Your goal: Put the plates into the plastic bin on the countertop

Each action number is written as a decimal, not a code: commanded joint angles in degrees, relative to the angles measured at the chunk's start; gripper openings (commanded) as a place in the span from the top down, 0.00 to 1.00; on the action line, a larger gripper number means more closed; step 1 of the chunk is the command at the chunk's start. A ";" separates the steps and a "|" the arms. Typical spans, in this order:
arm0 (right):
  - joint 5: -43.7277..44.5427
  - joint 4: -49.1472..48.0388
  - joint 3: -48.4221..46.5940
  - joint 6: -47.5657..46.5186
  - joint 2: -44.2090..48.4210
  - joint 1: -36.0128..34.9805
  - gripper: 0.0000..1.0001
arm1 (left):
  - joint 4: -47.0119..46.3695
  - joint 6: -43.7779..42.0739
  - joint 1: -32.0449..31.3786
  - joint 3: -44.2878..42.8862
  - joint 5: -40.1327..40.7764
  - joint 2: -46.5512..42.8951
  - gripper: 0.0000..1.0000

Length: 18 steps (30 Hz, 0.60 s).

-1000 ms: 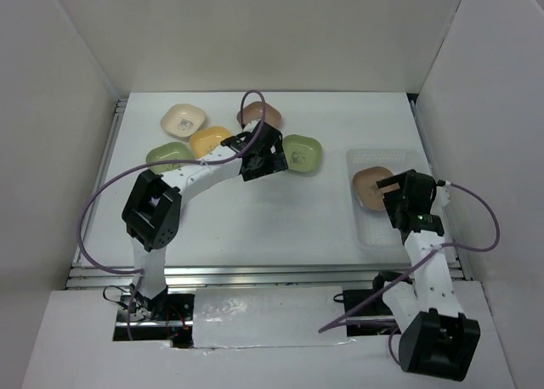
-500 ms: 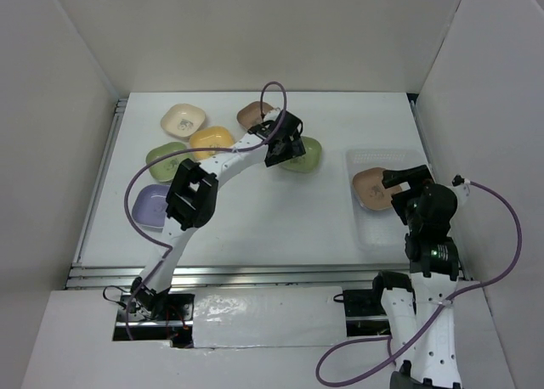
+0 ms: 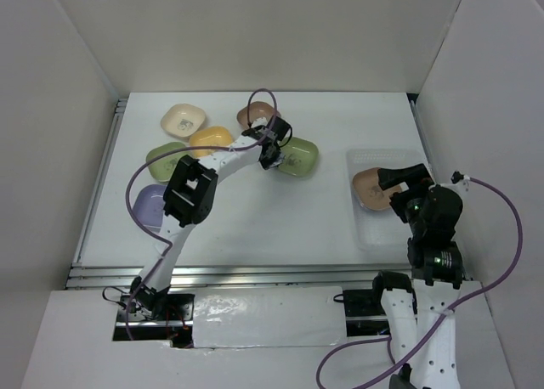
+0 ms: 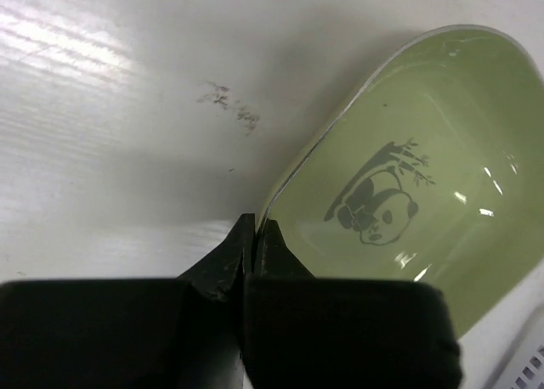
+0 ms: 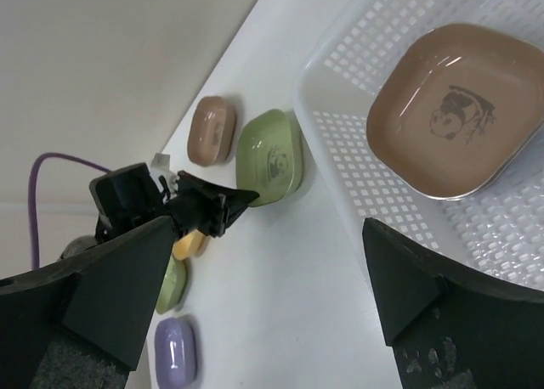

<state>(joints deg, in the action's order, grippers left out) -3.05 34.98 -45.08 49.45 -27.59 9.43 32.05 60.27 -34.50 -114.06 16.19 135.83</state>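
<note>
Right, nearest first: R gripper (image 3: 396, 190) hangs over the bin (image 3: 375, 233) at the right side of the countertop (image 3: 272, 228). Its fingers are spread wide w/ nothing between them. One tan plate (image 3: 370, 188) w/ a panda print lies flat inside the bin, toward its far-left part and just left of those fingers. The wrist cam looks down past both fingers onto the bin's perforated floor, w/ the tan plate clear of them.

Over on the left, a lavender plate (image 3: 146, 204) sits on the countertop, partly hidden behind the L arm's elbow.

Now mid-table: the L arm is stretched out far. L gripper (image 4: 252, 233) has its tips pressed together on the near-left rim of a green plate (image 4: 408, 177), a thin pinch w/ the rim edge caught between them. Panda print shows in the plate's centre. The plate is out on the countertop, left of the bin and apart from it. Can't tell if its far side is lifted or resting.

Further left, a 2nd green plate (image 3: 163, 157) lies near the lavender one. Behind it is a yellow plate (image 3: 211, 138), touching or nearly touching the 2nd green.

Farthest back are a brown plate (image 3: 253, 113), just beyond the L gripper, and a cream plate (image 3: 184, 120) at far left, close to the yellow. All four lie flat and open side up.
</note>
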 commanded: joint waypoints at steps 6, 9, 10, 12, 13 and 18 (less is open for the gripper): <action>-14.28 -16.26 4.48 -11.29 -13.50 -11.93 0.00 | -1.36 -8.04 -4.34 20.08 4.32 -20.40 1.00; -4.56 -12.51 -1.40 -17.10 -23.24 -20.90 0.00 | -4.20 -15.09 -5.57 30.18 1.66 -29.90 1.00; -2.16 -11.09 -3.07 -17.19 -25.73 -22.68 0.00 | -4.10 -15.44 -5.75 31.87 1.31 -34.01 1.00; -1.34 -10.02 -5.54 -15.44 -30.65 -24.71 0.00 | -4.98 -15.71 -5.93 35.03 0.08 -37.73 1.00; -1.87 -12.11 -5.11 -14.74 -31.46 -26.73 0.00 | -5.33 -15.54 -6.02 37.74 -0.36 -40.88 1.00; 0.50 -15.91 -4.40 -7.62 -36.37 -33.94 0.04 | -6.30 -15.36 -7.59 40.85 -0.81 -46.09 1.00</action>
<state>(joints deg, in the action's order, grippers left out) -5.30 23.11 -47.37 38.92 -62.24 -21.50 28.56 46.46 -41.34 -74.11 15.94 91.26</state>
